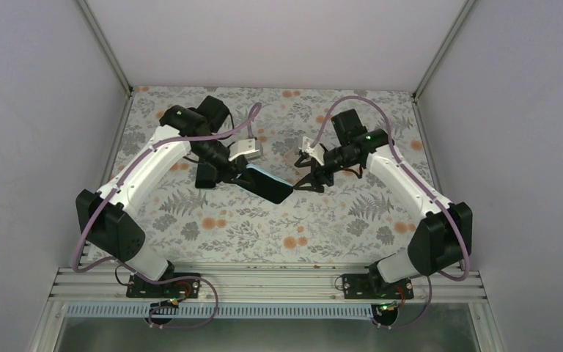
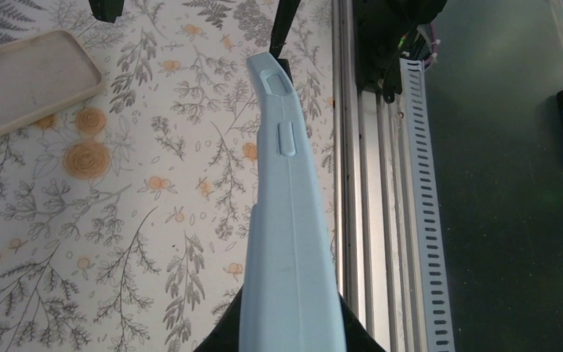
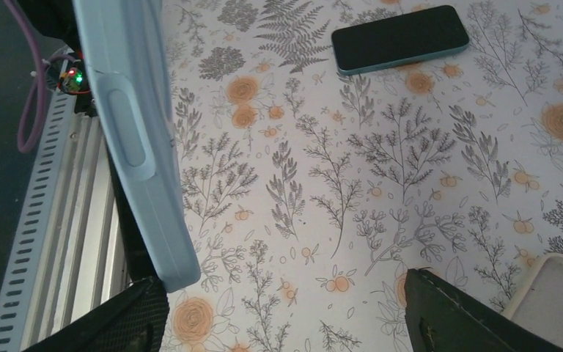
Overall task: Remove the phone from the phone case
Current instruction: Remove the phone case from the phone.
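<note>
Left claw (image 1: pixel 243 171): clamped on the light blue silicone phone case (image 2: pixel 289 242), which is held on edge above the bench.
Case contents: the black-screened phone (image 1: pixel 266 182) sits inside it.
Right claw (image 3: pixel 282 282): spread wide, with the case's corner just beside 1 finger (image 3: pixel 128 323); I cannot tell whether they touch.
Floral-patterned bench (image 3: pixel 352 183): 1 dark teal-edged phone (image 3: pixel 403 35) lies flat on it, and 1 beige phone case (image 2: pixel 22 81) lies there with nothing in it.

Left fingers (image 1: pixel 236 176) gripping cased phone (image 1: pixel 270 185), right fingers (image 1: pixel 304 183) spread at its corner
</note>
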